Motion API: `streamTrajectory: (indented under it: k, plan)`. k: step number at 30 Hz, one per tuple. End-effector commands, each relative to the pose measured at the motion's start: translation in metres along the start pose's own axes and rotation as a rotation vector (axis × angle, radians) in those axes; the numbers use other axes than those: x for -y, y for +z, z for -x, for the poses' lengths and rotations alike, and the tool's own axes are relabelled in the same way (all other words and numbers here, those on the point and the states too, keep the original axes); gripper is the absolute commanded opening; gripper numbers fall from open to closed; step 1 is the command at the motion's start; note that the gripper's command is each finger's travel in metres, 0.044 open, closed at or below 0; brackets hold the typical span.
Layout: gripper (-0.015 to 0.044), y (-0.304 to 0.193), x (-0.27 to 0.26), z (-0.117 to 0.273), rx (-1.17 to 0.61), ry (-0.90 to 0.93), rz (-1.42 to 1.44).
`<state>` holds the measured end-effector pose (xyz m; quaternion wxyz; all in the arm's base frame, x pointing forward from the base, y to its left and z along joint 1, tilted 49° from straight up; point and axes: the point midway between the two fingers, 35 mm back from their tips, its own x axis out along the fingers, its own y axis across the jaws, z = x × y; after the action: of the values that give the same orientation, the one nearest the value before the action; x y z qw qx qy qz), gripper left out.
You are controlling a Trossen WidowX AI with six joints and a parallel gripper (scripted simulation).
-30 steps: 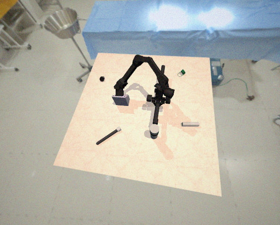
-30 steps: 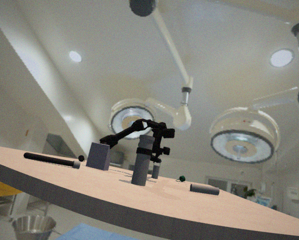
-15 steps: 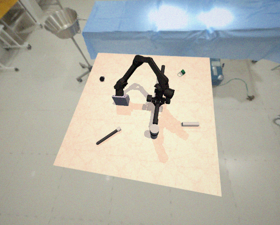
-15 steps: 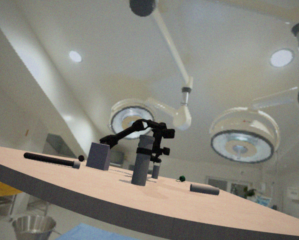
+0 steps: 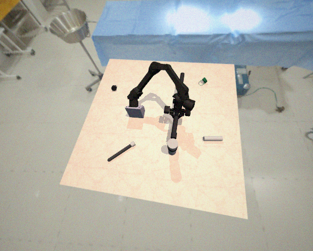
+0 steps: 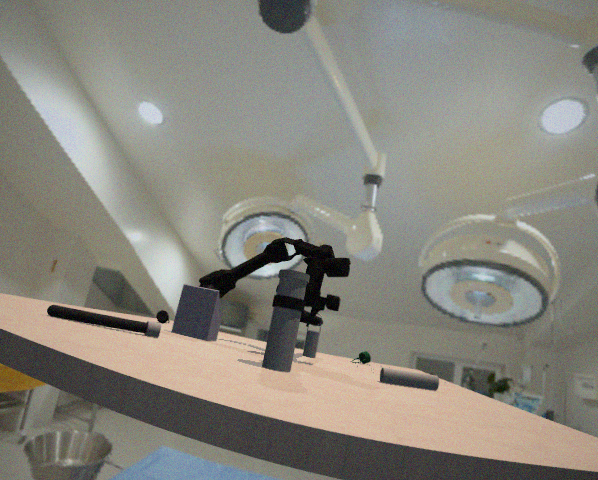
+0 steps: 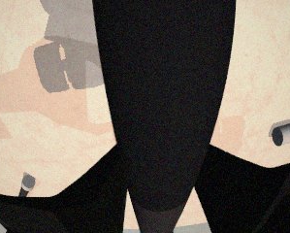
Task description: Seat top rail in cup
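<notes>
The black rail [image 5: 175,124] [image 7: 164,73] runs nearly level from the back to the big grey post [image 6: 281,338]. Its near end meets the dark end cup [image 5: 174,135] beside the post cap [image 5: 172,143] [image 6: 293,281]; how deep it sits cannot be told. The dark brace band [image 6: 288,301] is around the post, a little below the cap. The thinner post [image 6: 311,343] stands behind; its loop cap is unclear in the exterior view and hidden by the arm in the top view. My gripper [image 5: 177,110] [image 7: 154,144] is shut on the rail between its ends.
A black rod [image 5: 120,152] [image 6: 97,318] with a grey end lies to the left. A pale cylinder [image 5: 213,138] [image 6: 409,378] lies to the right. A green ringed piece [image 5: 204,80] [image 6: 364,357] and a small black piece [image 5: 113,87] [image 6: 162,316] lie toward the back.
</notes>
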<state>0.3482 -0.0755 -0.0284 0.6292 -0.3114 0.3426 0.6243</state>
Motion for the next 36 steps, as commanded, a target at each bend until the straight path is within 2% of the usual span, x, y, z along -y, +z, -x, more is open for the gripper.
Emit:
streamTrajectory:
  k: [1,27,28,36]
  plan:
    - [0.0000,-0.010,0.001,0.006,-0.019,-0.013,-0.002]
    - [0.0000,-0.016,0.004,0.012,-0.019,-0.014,-0.002]
    - [0.0000,0.000,0.001,0.001,0.018,0.013,0.005]
    - [0.0000,0.000,0.001,0.001,0.018,0.013,0.005]
